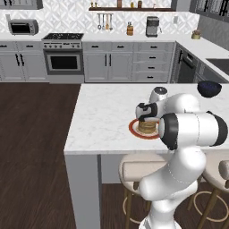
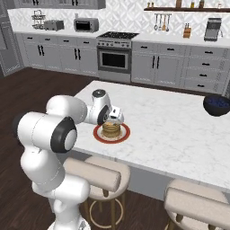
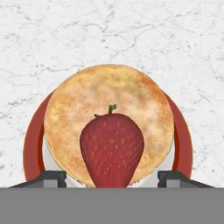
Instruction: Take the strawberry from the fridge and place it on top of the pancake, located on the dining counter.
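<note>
White marbled dining counter (image 1: 103,116) fills our left base view, our gripper (image 1: 147,119) just above the pancake (image 1: 147,126). From the right base view, its red-rimmed plate (image 2: 112,133) sits near the edge. Through the hand view, our fingers (image 3: 49,178) stand apart, released; the strawberry (image 3: 112,148) lies between them over the pancake.

No legible text or labels anywhere.

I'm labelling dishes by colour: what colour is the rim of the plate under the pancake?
Red. The plate rim around the pancake shows best in the hand view.
</note>
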Tool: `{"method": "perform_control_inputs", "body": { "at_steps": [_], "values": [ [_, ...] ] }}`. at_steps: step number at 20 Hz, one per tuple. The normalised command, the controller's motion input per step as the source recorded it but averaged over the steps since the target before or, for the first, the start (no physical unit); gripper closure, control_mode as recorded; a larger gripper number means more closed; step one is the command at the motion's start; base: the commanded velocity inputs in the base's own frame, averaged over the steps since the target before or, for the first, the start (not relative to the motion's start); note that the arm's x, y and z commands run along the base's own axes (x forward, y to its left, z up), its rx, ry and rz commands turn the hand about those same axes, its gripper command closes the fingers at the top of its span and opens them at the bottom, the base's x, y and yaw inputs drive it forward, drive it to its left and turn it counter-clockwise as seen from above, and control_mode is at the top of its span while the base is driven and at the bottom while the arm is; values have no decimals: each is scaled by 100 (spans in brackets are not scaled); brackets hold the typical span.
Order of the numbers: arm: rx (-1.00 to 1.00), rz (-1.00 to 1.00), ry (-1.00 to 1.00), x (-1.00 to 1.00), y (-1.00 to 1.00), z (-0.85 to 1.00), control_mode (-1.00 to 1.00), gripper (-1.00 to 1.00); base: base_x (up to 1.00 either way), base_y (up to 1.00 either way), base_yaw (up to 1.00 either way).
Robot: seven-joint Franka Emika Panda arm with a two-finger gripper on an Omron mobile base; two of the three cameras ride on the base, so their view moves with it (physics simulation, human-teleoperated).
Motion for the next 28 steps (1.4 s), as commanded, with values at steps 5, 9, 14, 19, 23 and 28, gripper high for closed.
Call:
{"method": "perform_control_inputs", "body": {
  "at_steps": [5,9,14,19,23,28],
  "values": [
    [-2,4,0,15,0,8,-100,-100,0,0,0],
    [-13,1,0,8,11,40,-100,-100,0,0,0],
    [-1,0,0,-5,0,48,-100,-100,0,0,0],
    [1,0,-5,-46,27,64,-100,-100,0,0,0],
    [0,0,-9,-81,58,67,-100,-100,0,0,0],
    [0,0,0,-90,95,7,-100,-100,0,0,0]
  ]
}}
